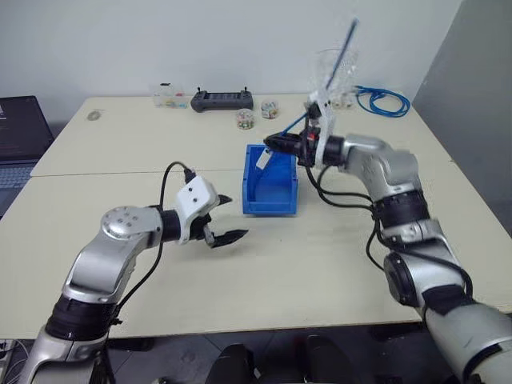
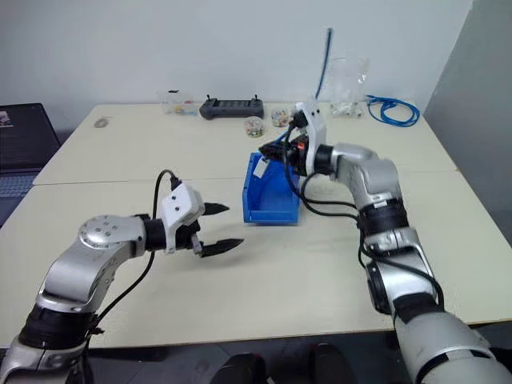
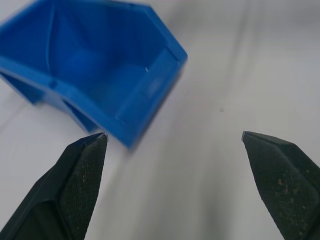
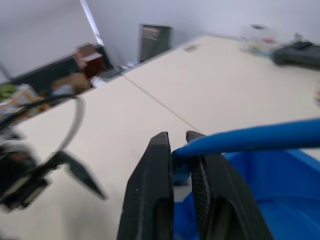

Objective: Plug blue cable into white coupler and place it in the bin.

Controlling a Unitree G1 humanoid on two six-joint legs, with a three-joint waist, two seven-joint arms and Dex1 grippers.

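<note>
The bin (image 1: 272, 196), bright blue and open-topped, stands mid-table. My right gripper (image 1: 268, 144) hovers over its far left corner, shut on the blue cable (image 1: 340, 52). The cable runs back past the wrist and sticks up in the air. In the right wrist view the cable (image 4: 250, 137) is pinched between the two black fingers (image 4: 150, 190). A small white piece, apparently the white coupler (image 1: 262, 161), hangs just below the fingertips inside the bin. My left gripper (image 1: 238, 216) is open and empty above the table, in front of the bin's (image 3: 100, 65) near left corner.
At the back of the table lie a coiled blue cable bundle (image 1: 384, 102), a clear plastic bag (image 1: 336, 72), a black controller (image 1: 222, 100), two small jars (image 1: 245, 118) and a clear parts box (image 1: 168, 96). A laptop (image 1: 20, 132) sits at the far left.
</note>
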